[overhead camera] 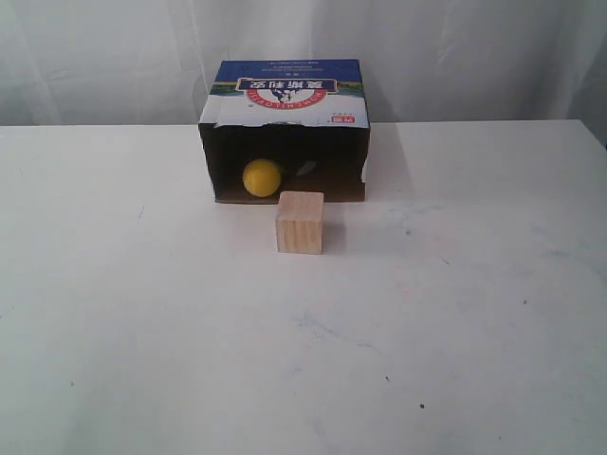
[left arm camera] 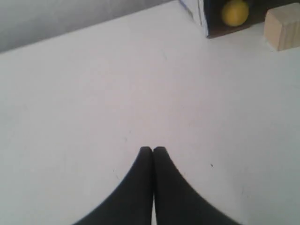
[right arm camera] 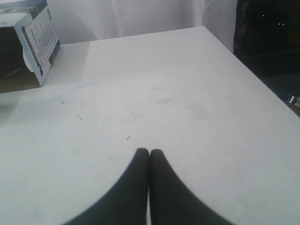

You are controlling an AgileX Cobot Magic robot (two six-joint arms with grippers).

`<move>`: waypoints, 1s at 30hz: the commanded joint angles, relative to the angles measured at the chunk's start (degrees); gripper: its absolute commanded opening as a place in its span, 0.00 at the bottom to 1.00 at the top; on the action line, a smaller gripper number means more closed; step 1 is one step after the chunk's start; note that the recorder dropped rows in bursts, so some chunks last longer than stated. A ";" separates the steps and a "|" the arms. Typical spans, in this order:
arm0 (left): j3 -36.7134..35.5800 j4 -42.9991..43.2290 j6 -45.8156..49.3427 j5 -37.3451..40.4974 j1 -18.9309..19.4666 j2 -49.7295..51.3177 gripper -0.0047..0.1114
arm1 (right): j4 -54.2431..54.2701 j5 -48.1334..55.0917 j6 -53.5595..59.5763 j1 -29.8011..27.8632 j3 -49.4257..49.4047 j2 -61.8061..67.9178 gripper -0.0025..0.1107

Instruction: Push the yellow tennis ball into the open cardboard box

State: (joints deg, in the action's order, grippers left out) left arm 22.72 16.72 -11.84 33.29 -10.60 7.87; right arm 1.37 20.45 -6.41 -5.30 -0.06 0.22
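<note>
One ball [left arm camera: 235, 12] well beyond left tool [left arm camera: 153, 149]

1. Exterior view: open cardboard box [overhead camera: 285, 90], its interior behind the yellow tennis ball [overhead camera: 262, 177] lost in shadow; the small print [overhead camera: 346, 118] at 4 o'clock on its top is unreadable.
2. The wooden cube [overhead camera: 300, 222], at 5 o'clock from the ball, covers part of the box's front lip.
3. Left wrist view: box and cube cropped by the frame.
4. Right wrist view: box cropped; side-panel print [right arm camera: 41, 35] too small to read.
</note>
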 commanded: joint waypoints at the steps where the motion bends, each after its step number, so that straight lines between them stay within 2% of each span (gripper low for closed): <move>1: -1.46 3.16 -4.92 1.25 0.17 -0.43 0.04 | -0.06 -0.42 0.12 0.18 0.06 -0.22 0.02; 4: -4.24 8.84 -6.69 -2.86 0.17 -0.43 0.04 | -0.06 -0.42 0.12 0.18 0.06 -0.22 0.02; 10: -14.69 20.32 -27.60 -11.48 0.31 -2.02 0.04 | -0.06 -0.42 0.12 0.18 0.06 -0.22 0.02; 14: -22.72 20.25 -30.64 -16.78 4.46 -6.39 0.04 | -0.06 -0.42 0.12 0.18 0.06 -0.22 0.02; 18: -22.72 7.97 -12.82 -20.70 9.39 -7.87 0.04 | 0.07 -0.31 0.12 0.18 0.06 -0.22 0.02; 21: -22.72 0.03 -3.70 -24.93 10.93 -7.87 0.04 | 0.07 -0.31 0.12 0.18 0.06 -0.22 0.02; 26: -22.72 -1.74 -1.09 -27.32 11.03 -7.87 0.04 | 0.07 -0.31 0.12 0.18 0.06 -0.22 0.02; 29: -22.72 -2.66 -2.61 -21.78 11.03 -7.87 0.04 | 0.07 -0.31 0.12 0.18 0.06 -0.22 0.02; 30: -22.72 -4.54 -3.53 -17.53 11.03 -7.87 0.04 | 0.07 -0.31 0.12 0.18 0.06 -0.22 0.02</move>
State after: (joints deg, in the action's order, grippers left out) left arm 0.23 15.10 -13.98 8.94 0.21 0.26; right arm 1.37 20.56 -6.41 -5.30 -0.06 0.22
